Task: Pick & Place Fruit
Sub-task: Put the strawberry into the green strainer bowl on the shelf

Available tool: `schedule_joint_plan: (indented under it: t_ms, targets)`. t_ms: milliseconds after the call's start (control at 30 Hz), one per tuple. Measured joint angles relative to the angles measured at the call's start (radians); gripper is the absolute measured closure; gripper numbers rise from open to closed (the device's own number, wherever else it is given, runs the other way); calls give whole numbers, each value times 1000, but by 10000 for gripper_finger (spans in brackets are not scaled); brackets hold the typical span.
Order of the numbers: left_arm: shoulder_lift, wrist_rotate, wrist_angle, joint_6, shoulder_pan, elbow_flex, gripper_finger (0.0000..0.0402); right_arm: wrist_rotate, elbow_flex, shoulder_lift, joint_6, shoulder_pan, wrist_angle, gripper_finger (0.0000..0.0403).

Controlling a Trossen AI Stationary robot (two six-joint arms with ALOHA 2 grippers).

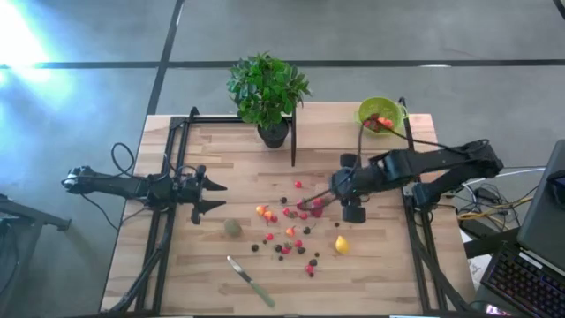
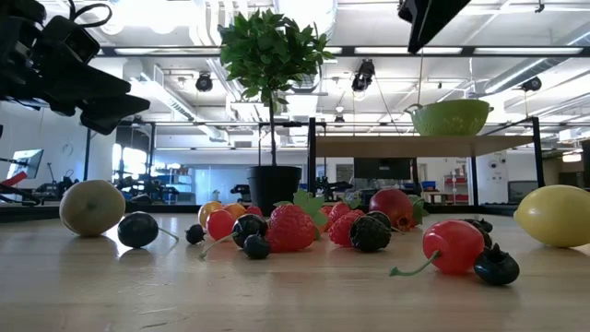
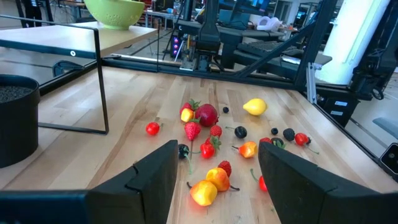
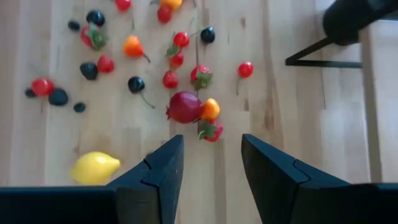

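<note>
While hovering above the scattered fruit [image 1: 291, 231] with fingers parted and gripping nothing – right gripper [image 1: 339, 192]. Lying mid-table [image 1: 177, 274]: tiny red, orange and dark berries, yellow lemon [image 1: 342, 245], dull-green ball [image 1: 232, 228] off to one side. Waiting at the table's left edge, fingers spread, empty – left gripper [image 1: 214, 196].

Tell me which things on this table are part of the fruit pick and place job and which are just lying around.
Part of the job:
- scattered small fruits
- lemon
- kiwi-like ball
- lime-green bowl, some fruit already inside
- right gripper, open over the pile
- left gripper, open, waiting

Just lying about:
- potted plant
- green-handled knife
</note>
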Motion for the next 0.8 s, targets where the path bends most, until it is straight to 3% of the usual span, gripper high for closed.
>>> schedule_joint_plan:
  t_ms: [433, 800]
  targets:
    - [0, 0, 0, 0, 0, 0, 172, 0, 48, 27, -26, -1, 2, 218]
    - [0, 0, 0, 0, 0, 0, 172, 0, 51, 29, -32, -1, 68, 235]
